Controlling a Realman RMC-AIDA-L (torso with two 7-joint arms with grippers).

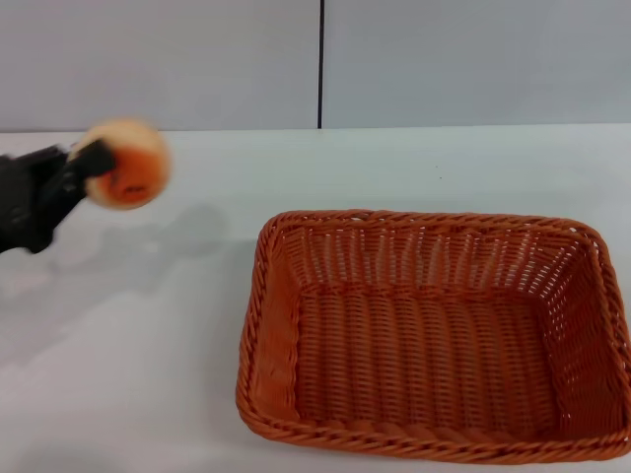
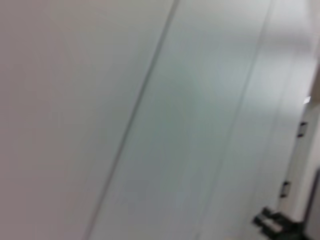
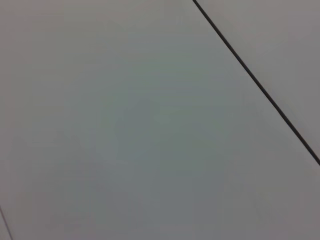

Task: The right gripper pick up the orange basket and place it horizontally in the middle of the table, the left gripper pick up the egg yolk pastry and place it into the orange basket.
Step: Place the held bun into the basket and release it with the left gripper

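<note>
Orange basket (image 1: pixel 434 345) lies empty, seen by head view only; left end effector (image 1: pixel 94 163) grips egg yolk pastry (image 1: pixel 126 164).

Left claw (image 1: pixel 99 163) raised at left, apparently clamped, arm blurred.

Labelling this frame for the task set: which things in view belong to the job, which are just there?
Job:
- egg yolk pastry, held off the table in the left end effector, left of the basket
- orange basket, lying flat, nothing in it
- table

Just there:
- grey wall panels behind the table, with a dark seam

Right end effector not in view.
</note>
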